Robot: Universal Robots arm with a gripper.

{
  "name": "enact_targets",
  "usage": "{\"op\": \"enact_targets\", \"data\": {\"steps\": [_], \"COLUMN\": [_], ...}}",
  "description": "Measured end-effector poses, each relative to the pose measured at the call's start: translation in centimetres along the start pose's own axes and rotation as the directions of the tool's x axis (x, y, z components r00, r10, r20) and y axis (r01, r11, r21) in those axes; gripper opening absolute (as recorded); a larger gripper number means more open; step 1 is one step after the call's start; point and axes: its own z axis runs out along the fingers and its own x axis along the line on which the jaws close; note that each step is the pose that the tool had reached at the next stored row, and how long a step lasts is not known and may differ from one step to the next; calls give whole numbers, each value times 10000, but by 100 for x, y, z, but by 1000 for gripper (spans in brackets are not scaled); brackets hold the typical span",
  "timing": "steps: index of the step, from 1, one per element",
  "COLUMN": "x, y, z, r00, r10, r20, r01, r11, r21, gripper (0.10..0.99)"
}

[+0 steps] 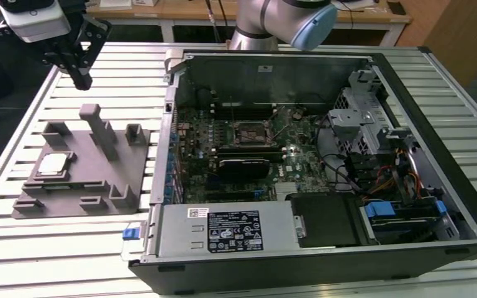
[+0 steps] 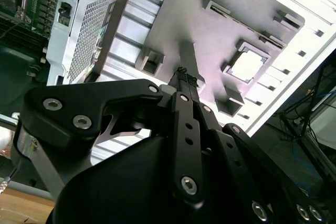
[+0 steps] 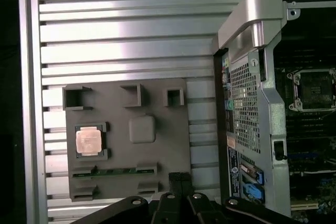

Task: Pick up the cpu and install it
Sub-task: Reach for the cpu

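- Closest to the lens in both wrist views, the gripper (image 2: 182, 74) is a black metal linkage studded with bolt heads. Its two fingers are pressed together with nothing between them.
- One slatted aluminium table (image 1: 72, 248) carries everything; wooden benches (image 1: 189, 12) stand behind it at twelve o'clock in the exterior view.
- One cpu (image 1: 52, 164), flat and square with a pale metal top, sits in a recess of the one grey plastic fixture (image 1: 97, 186), at six o'clock from the gripper in the exterior view and well apart from it.
- One open computer case (image 1: 263, 276) lies at three o'clock from the fixture, with a dark square socket (image 1: 249, 131) on its green board.
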Motion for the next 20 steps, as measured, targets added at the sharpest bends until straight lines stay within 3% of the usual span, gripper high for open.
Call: {"op": "enact_targets", "data": {"steps": [20], "x": [227], "y": [-43], "z": [-5], "r00": [10000], "r10": [0], "r20": [1], "r01": [0], "r11": [10000], "r21": [0], "gripper": [106]}}
